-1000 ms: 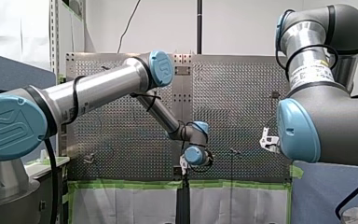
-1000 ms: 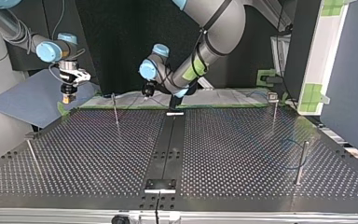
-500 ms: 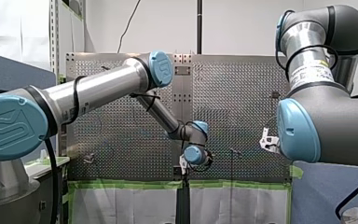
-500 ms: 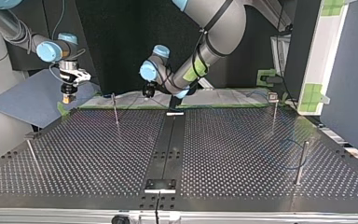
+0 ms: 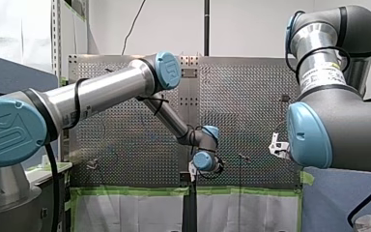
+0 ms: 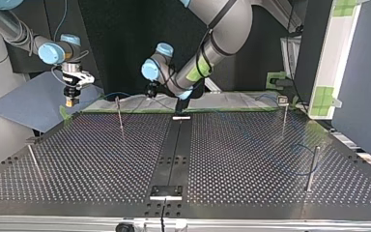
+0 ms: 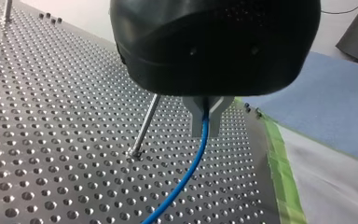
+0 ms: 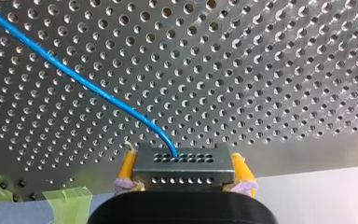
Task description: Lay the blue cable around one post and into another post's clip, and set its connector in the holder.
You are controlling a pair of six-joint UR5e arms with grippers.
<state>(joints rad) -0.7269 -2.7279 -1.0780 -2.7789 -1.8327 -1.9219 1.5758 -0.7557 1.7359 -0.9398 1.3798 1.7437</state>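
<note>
Well, left pincer (image 7: 205,125) clamping blue cable (image 7: 182,181) may snag post (image 6: 120,114) at its top-view 8 o'clock; right pincer (image 8: 182,161) gripping connector (image 8: 182,173) could overtension it.

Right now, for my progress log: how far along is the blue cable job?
Done: both pickups. In hand: my right gripper is shut on the connector; my left gripper pinches the blue cable, which hangs beside a post, not around it. Remaining, it seems: wrapping a post, clipping, and seating the connector.
</note>
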